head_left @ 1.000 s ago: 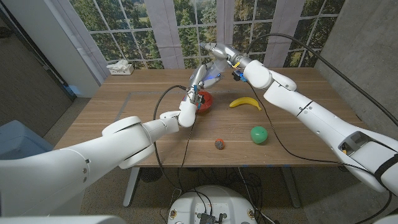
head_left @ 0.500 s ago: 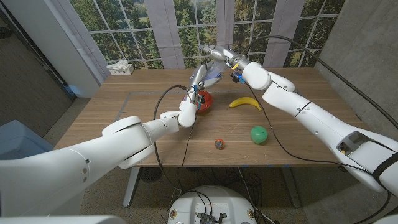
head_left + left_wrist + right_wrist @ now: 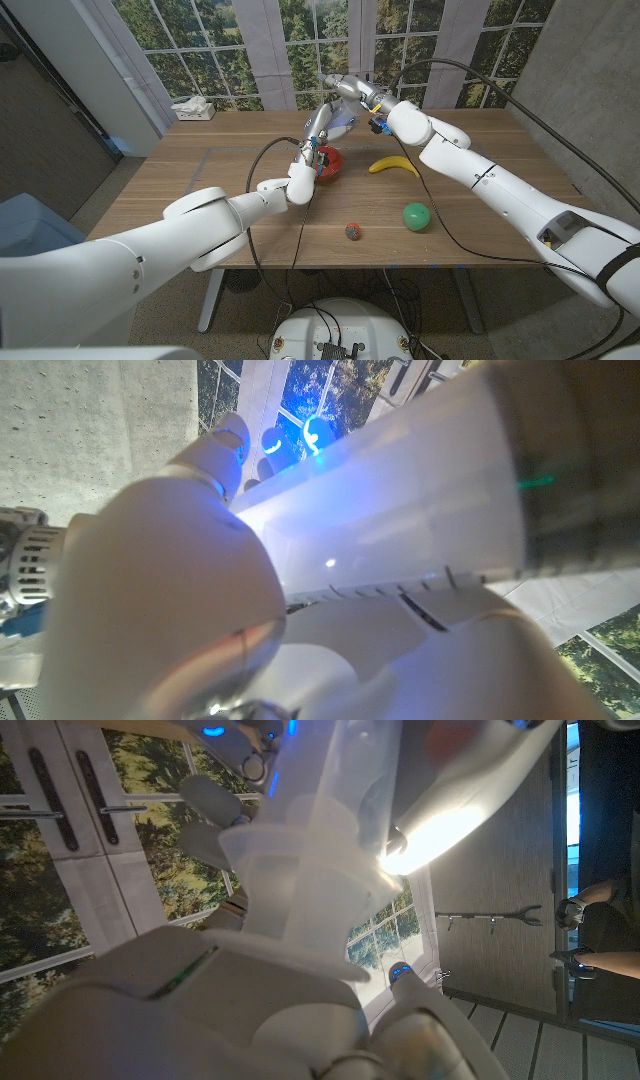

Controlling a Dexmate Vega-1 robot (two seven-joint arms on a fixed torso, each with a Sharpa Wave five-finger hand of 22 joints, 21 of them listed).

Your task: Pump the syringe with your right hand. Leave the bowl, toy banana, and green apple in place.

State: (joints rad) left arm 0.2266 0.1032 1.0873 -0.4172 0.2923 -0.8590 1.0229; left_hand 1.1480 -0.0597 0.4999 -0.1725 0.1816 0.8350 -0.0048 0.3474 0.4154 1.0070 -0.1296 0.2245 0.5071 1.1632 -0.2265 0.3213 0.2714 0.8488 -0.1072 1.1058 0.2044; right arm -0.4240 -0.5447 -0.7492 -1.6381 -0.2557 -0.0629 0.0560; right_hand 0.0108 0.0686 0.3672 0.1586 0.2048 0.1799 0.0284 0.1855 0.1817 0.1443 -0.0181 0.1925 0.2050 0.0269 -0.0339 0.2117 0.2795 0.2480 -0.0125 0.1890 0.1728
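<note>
Syringe | clear barrel, tilted | gripped by both robot hands

My left arm reaches in from the near left corner of the table toward its middle, and my left hand stands raised, fingers wrapped around the syringe barrel. My right arm stretches from the near right corner to the far middle, where my right hand grips the plunger end, held above the left.
</note>
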